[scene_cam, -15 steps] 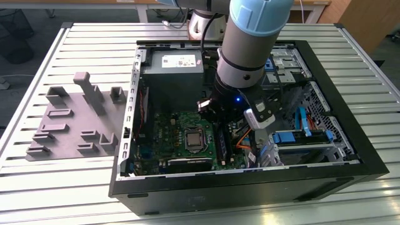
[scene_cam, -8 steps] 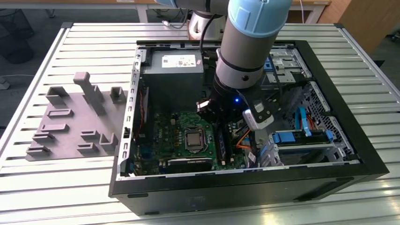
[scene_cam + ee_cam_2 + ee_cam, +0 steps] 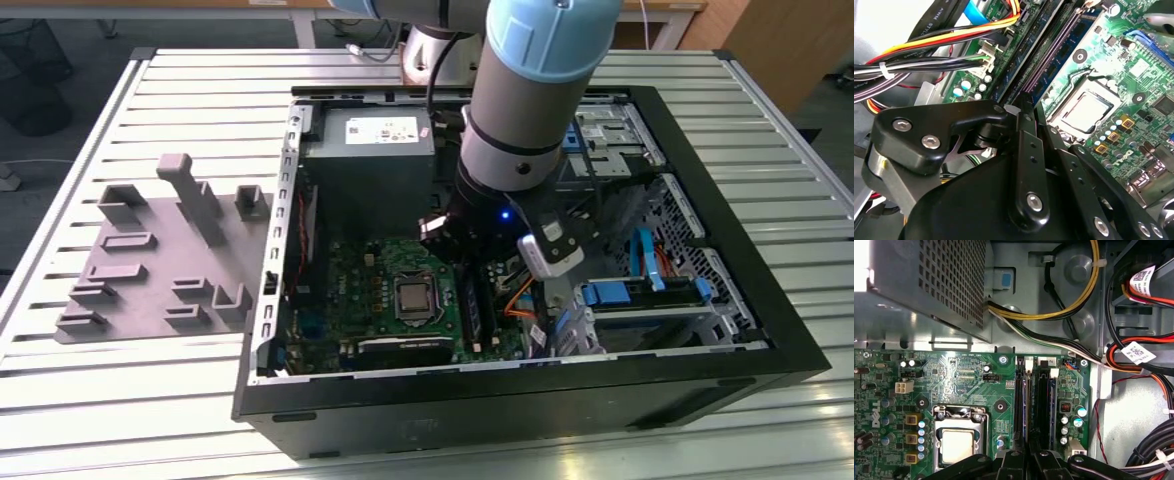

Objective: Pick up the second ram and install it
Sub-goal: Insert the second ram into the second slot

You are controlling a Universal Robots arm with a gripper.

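My gripper point(image 3: 463, 258) hangs low inside the open computer case point(image 3: 747, 330), over the memory slots of the green motherboard point(image 3: 964, 375). In both wrist views its fingers point(image 3: 1024, 150) stand close together with only a thin gap, so the gripper point(image 3: 1028, 454) is shut. The second ram point(image 3: 1024, 400), a thin blue-green stick, runs out from between them along a long black slot and stands upright in it. Another blue-edged stick point(image 3: 1052, 400) sits two slots over. The part of the ram between the fingers is hidden.
The processor socket point(image 3: 956, 445) lies beside the slots. Bundles of coloured cables point(image 3: 1134, 355) crowd the other side, and the grey power supply point(image 3: 367, 150) fills the case's far end. A grey parts fixture point(image 3: 160, 260) stands on the slatted table at the exterior view's left.
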